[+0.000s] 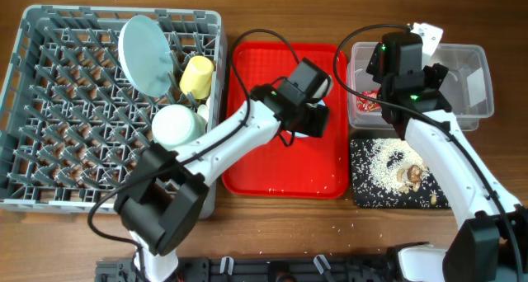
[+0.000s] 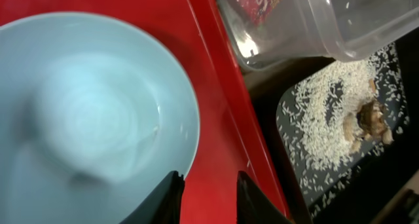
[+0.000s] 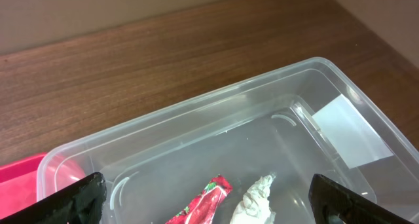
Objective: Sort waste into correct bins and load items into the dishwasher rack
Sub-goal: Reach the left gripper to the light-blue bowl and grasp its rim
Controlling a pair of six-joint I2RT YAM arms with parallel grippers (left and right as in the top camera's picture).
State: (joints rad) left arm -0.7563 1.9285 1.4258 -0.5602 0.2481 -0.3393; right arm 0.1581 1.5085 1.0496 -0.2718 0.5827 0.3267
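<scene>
the pale blue bowl [image 2: 91,106] lies on the red tray [image 2: 216,99]. the left gripper [image 2: 208,194] is held narrow just beside its rim, and only tray is seen between the jaws. if it is closed like this, the rim can be missed, or the smooth bowl can be pushed away. the right gripper [image 3: 206,185] is spread wide above the clear tub [image 3: 196,116], and nothing is held in it.

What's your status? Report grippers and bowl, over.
Left gripper part-open at rim of pale blue bowl on red tray. Right gripper open over clear tub; wrapper, tissue inside. Nothing blocking bowl.
</scene>
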